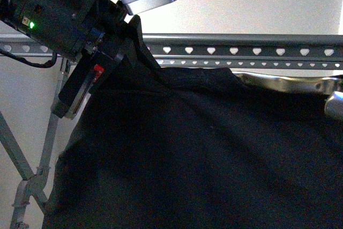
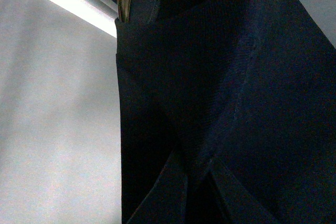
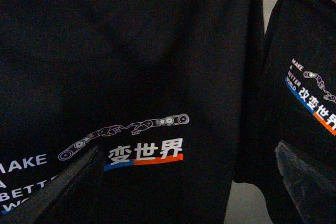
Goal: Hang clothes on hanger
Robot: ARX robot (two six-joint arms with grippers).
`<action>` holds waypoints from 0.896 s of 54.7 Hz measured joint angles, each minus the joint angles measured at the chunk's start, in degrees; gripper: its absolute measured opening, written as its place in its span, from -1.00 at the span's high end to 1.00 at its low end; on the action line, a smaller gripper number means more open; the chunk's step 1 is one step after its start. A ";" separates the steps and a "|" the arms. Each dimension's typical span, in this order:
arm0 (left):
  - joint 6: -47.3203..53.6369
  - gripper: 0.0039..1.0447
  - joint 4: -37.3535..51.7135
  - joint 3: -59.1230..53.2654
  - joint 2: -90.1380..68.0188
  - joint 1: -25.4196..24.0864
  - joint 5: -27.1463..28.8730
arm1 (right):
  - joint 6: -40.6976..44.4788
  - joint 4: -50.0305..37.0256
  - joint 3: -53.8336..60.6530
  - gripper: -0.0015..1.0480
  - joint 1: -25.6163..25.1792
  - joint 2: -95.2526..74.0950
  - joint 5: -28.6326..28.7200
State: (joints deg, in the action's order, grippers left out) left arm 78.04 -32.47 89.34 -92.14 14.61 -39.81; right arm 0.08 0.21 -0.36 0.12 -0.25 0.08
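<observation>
At the left claw [image 2: 202, 158]: fingers drawn together to a point, pinched shut on a fold of the black T-shirt [image 1: 203, 148]. Held up high on the left by the left arm [image 1: 53, 14], close against the near side of the rack rail [image 1: 236, 51] with its row of heart-shaped holes. Hanging from that grip, down and across to the right, filling the whole lower scene and hiding most of the rack. Only the crossed legs [image 1: 32, 181] showing, at the left edge. Top edge of the shirt just under the rail (touching or apart, cannot tell). On the right, along that edge, a shiny metal bar [image 1: 289, 83].

At the right claw [image 3: 188, 148]: spread wide and gripping nothing, one dark finger on either side of the chest print [image 3: 144, 158]. White characters there over a blue and orange bar, with a drawn robot arm above. Shirt close in front of the open claw. Further right, on black cloth, a second copy of the print [image 3: 312, 100]; same garment or another, cannot tell.
</observation>
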 joint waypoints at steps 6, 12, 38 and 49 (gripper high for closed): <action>-0.22 0.90 0.92 -0.72 0.00 -0.02 0.20 | 0.02 0.00 0.00 -0.86 0.00 0.00 0.00; -0.24 0.90 0.92 -0.74 0.00 0.00 0.17 | 0.02 0.00 0.00 -0.86 0.00 0.00 0.00; -0.48 0.90 0.98 -0.79 0.00 -0.04 0.11 | 0.37 0.44 -9.64 -0.86 -21.09 -17.57 30.08; -0.66 0.90 1.01 -0.85 0.00 -0.26 0.13 | 34.03 -26.14 -22.82 -0.86 -16.35 -35.12 36.81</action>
State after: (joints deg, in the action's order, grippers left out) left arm 77.38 -31.46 88.49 -92.14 14.35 -39.68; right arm 34.11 -25.93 -23.18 -16.23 -35.38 36.88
